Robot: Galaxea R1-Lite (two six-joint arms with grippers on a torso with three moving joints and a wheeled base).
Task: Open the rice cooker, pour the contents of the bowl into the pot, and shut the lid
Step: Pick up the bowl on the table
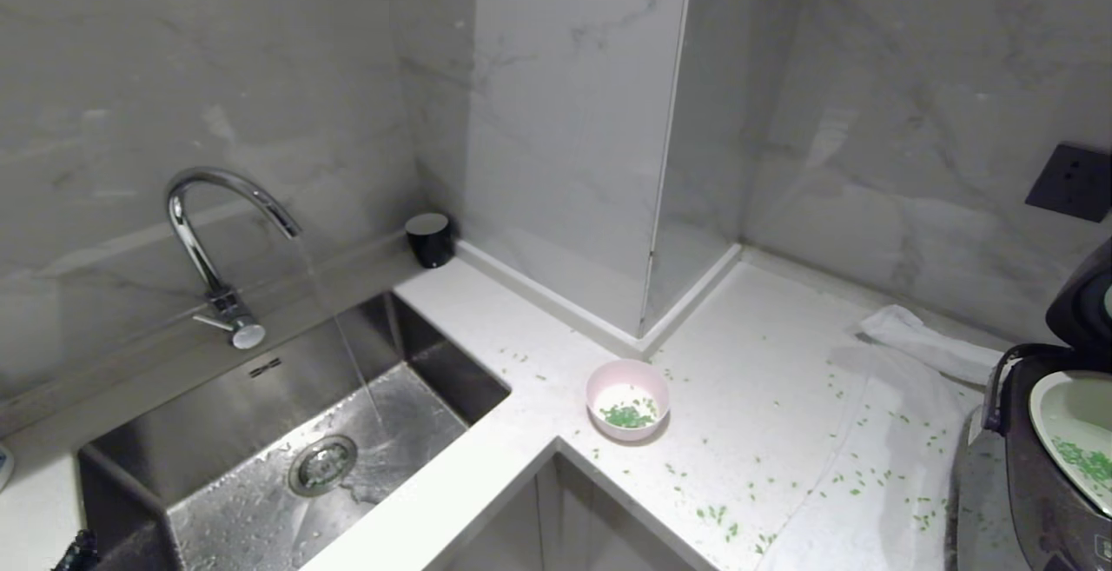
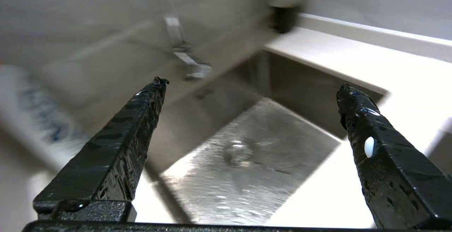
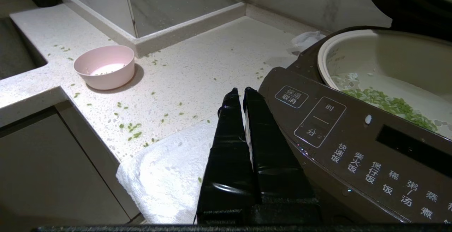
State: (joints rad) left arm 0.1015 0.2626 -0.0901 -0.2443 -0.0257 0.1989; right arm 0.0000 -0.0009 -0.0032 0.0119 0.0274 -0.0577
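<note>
The pale pink bowl stands upright on the white counter near the sink corner, with a few green grains inside. At the far right stands the dark rice cooker with its lid raised. Its pale pot holds wet green grains. My right gripper is shut and empty, beside the cooker's front panel and above a towel. My left gripper is open, wet and empty above the sink, far from the bowl.
The steel sink fills the left, and its faucet is running water. A black cup sits in the back corner. A white towel lies under and beside the cooker. Loose green grains dot the counter.
</note>
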